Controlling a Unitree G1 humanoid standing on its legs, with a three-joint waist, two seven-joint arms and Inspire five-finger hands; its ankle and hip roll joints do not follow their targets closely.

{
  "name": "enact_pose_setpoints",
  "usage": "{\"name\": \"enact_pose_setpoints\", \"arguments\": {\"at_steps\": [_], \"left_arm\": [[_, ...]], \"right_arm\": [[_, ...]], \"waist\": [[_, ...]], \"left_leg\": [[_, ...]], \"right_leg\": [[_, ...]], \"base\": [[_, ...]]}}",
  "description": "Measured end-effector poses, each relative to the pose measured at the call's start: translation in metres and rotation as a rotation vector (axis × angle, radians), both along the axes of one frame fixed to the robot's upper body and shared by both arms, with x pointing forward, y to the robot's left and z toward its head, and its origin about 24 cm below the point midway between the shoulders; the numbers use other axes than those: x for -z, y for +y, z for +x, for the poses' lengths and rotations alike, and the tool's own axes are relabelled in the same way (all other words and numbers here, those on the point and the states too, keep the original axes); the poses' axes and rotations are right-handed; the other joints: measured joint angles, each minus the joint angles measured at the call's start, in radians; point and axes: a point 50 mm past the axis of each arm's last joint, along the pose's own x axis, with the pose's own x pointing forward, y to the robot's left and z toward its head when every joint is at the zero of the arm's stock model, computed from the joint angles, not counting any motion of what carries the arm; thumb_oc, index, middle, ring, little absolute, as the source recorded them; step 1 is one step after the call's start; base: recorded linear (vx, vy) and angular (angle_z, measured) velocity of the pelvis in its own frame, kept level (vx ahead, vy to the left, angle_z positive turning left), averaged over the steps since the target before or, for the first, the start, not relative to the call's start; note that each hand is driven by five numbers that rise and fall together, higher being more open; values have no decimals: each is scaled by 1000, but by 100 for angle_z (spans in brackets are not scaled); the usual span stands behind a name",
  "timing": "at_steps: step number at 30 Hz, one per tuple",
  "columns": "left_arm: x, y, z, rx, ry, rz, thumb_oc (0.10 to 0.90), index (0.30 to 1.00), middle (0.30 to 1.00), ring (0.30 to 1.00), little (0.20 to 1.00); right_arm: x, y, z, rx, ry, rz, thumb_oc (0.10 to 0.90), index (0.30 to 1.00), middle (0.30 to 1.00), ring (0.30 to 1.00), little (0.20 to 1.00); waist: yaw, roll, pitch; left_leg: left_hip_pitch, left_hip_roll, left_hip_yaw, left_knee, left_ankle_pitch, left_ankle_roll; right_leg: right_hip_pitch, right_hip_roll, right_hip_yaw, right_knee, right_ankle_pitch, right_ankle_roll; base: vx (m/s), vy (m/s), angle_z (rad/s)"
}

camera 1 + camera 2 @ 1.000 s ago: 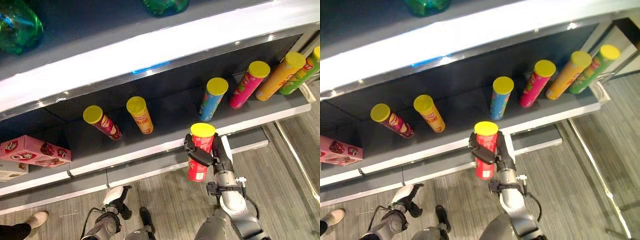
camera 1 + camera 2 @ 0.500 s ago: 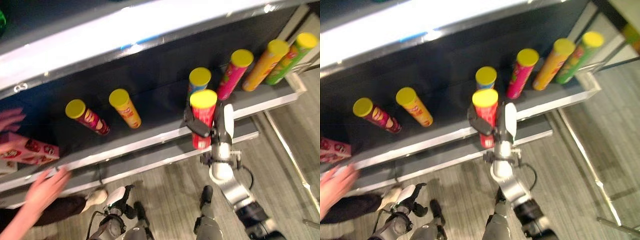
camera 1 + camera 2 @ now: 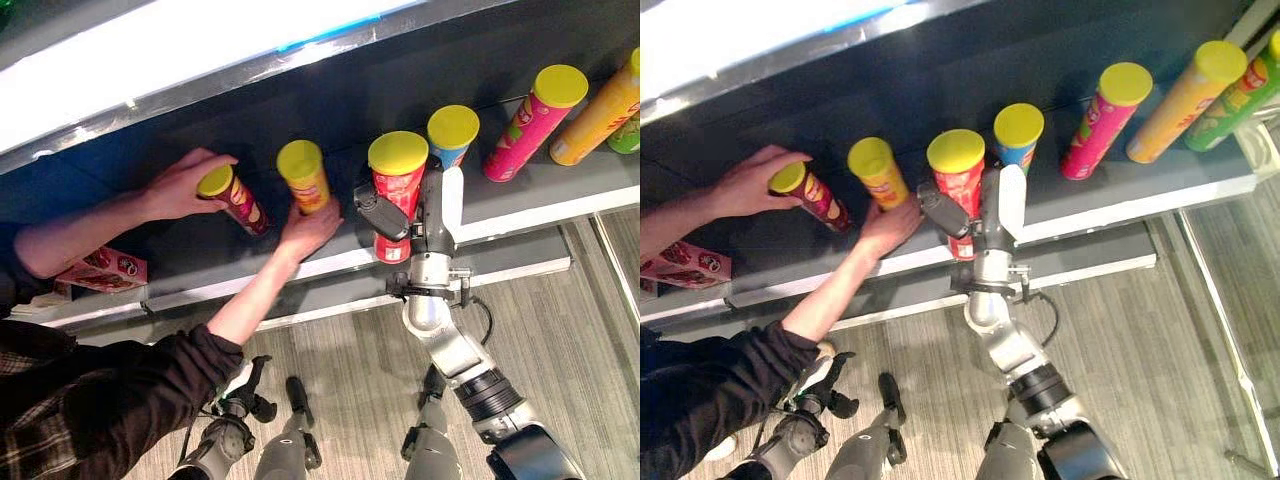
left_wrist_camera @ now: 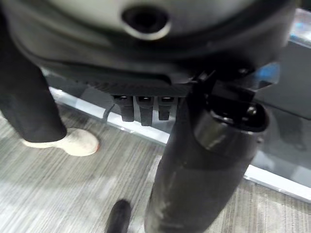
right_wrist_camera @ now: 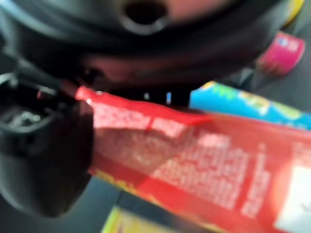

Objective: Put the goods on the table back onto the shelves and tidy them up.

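Right hand has its fingers and thumb wrapped round the red can at mid-body, holding it upright over the front edge of the shelf, at 12 o'clock from the wrist. The yellow lid faces the camera. Blue can stands just behind it at 1 o'clock; pink can further out at 2.

Handling guess: light, stiff cardboard tube, smooth skin — can slip if the grip goes loose, can dent if squeezed hard. Mid-body wrap looks like the right hold; avoid the lid, it likely pops off.

Left hand hangs low by the floor, fingers spread, holding nothing.

A person's hands are on the shelf at 9–10 o'clock of the red can — one on the maroon can, one by the orange can. Collision risk if the can goes in leftward.
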Motion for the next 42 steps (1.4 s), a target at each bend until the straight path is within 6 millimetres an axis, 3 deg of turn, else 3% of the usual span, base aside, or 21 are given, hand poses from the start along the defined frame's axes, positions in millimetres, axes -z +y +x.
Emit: {"name": "enact_pose_setpoints", "arguments": {"at_steps": [5,11,12,14,17,32,39,42], "left_arm": [[2,1,-4,-9,12,2,800,900,900,900,900],[11,9,-21,-47,70,15,800,900,900,900,900],[15,12,-26,-55,96,25,800,900,900,900,900],[22,19,-38,-78,145,53,800,900,900,900,900],[24,27,-46,-97,169,72,800,900,900,900,900],[34,34,-75,-137,255,92,800,900,900,900,900],[37,37,-82,-149,282,102,800,900,900,900,900],[37,37,-82,-142,281,107,800,900,900,900,900]], "right_arm": [[29,-11,-13,35,95,10,400,300,300,300,300],[82,-28,-63,51,300,32,400,300,300,300,300],[92,-31,-79,48,349,42,400,300,300,300,300],[103,-28,-92,11,404,32,400,300,300,300,300],[101,-22,-94,-35,407,24,400,300,300,300,300],[113,-17,-106,-96,468,26,400,300,300,300,300],[118,-15,-109,-96,498,79,400,300,300,300,300],[117,-15,-108,-94,495,85,400,300,300,300,300]], "waist": [[-20,-11,-5],[-79,-101,-56],[-83,-122,-68],[-92,-163,-96],[-105,-191,-121],[-108,-199,-174],[-105,-196,-193],[-108,-193,-195]], "left_leg": [[35,-1,1,-1,-3,3],[103,-2,10,-1,-16,-2],[133,-2,17,-1,-19,1],[174,-10,40,-6,-38,6],[205,-16,54,-4,-42,6],[289,-17,86,-5,-57,0],[279,-23,85,-5,-66,-5],[244,-37,74,0,-67,-2]], "right_leg": [[36,0,1,0,0,0],[93,1,8,0,-5,6],[121,1,8,0,-5,6],[148,-4,32,0,-6,7],[157,-6,47,-1,-15,16],[211,2,82,0,-19,20],[208,-4,81,4,-11,19],[174,-15,85,12,-51,37]], "base": [[33,20,-1],[41,54,-4],[-59,51,-16],[22,79,-26],[7,50,-14],[19,35,-8],[-26,55,1],[-122,117,4]]}}
